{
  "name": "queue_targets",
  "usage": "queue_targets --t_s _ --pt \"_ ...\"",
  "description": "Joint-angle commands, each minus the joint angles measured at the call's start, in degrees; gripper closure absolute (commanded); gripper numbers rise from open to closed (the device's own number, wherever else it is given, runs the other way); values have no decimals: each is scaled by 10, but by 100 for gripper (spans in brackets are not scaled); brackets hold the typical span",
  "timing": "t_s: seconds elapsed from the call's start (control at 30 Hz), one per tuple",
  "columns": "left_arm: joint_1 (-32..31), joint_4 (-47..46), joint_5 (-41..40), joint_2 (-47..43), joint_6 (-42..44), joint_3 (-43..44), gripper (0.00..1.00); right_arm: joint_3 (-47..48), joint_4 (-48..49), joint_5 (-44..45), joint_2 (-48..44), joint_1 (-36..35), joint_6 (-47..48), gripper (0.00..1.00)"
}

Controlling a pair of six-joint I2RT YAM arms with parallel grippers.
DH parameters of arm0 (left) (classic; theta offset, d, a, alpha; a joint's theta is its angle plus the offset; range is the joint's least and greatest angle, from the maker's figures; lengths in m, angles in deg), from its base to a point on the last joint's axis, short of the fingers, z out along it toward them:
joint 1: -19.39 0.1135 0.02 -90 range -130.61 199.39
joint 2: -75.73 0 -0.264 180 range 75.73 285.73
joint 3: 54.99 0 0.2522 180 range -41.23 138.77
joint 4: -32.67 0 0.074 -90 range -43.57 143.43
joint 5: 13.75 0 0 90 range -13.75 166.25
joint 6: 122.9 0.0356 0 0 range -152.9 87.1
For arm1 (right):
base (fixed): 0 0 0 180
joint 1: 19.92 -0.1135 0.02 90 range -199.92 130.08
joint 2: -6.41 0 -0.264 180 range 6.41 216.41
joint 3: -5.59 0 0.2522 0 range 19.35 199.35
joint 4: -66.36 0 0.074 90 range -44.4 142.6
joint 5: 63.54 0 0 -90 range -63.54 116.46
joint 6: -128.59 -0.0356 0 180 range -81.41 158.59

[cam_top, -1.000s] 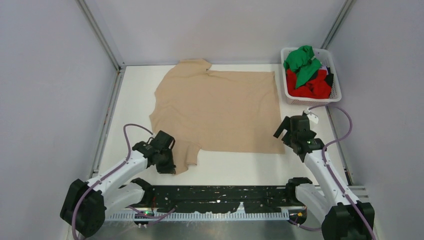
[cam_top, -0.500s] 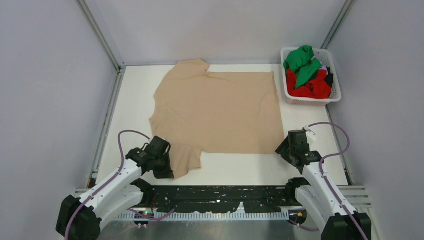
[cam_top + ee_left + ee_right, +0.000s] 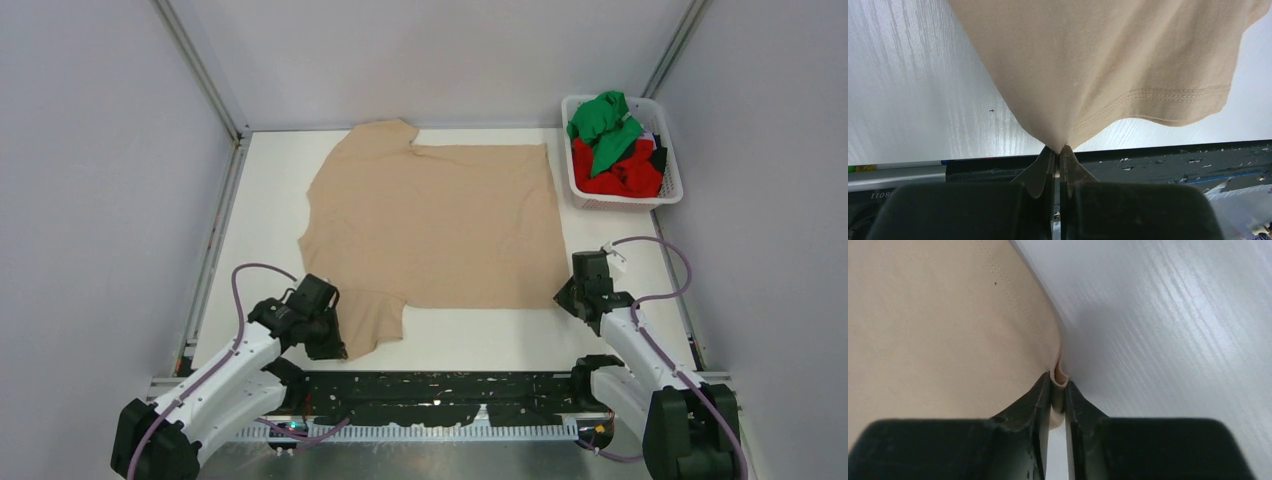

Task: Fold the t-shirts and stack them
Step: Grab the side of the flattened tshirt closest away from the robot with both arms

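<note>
A beige t-shirt (image 3: 435,225) lies spread flat across the white table. My left gripper (image 3: 333,343) is shut on the tip of its near-left sleeve; in the left wrist view the cloth (image 3: 1108,65) fans out from between the closed fingers, gripper (image 3: 1057,149). My right gripper (image 3: 566,296) is shut on the shirt's near-right bottom corner. The right wrist view shows a fold of beige hem (image 3: 1060,374) pinched between the fingers, gripper (image 3: 1058,385). Green (image 3: 603,118) and red (image 3: 620,175) t-shirts lie bunched in the basket at the far right.
The white lattice basket (image 3: 673,196) stands at the table's far right corner. Grey walls enclose the table on the left, the back and the right. The black base rail (image 3: 440,385) runs along the near edge between the arms.
My right gripper dropped toward the near edge onto the shirt's near-right corner and shut on it. The left gripper pulled the sleeve slightly nearer.
</note>
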Motion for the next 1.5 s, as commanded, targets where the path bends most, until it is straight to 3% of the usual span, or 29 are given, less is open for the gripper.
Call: queue_targets --t_s 0.0,0.13,0.3,0.47,0.67,0.83,1.1,1.47 --pt "-3 35 12 -9 -15 6 100 -6 1 -13 1 1 -8 88" --pt "-8 77 18 -43 -31 1 100 7 -63 5 -50 1 0 95" --pt "-23 143 46 -120 -60 -6 100 25 -168 -11 -107 1 6 95" --pt "-40 187 62 -201 -95 -30 100 22 -195 -55 -138 -21 -25 95" --pt "-41 83 96 -223 -94 -33 100 29 -181 -57 -154 -23 -9 95" --pt "-40 -76 131 -120 -46 12 100 45 -131 -86 -125 -23 19 95" --pt "-28 -104 86 49 27 173 100 112 -111 -87 -56 -23 50 95" --pt "146 -149 137 205 48 314 100 241 -94 -73 92 -22 65 95"
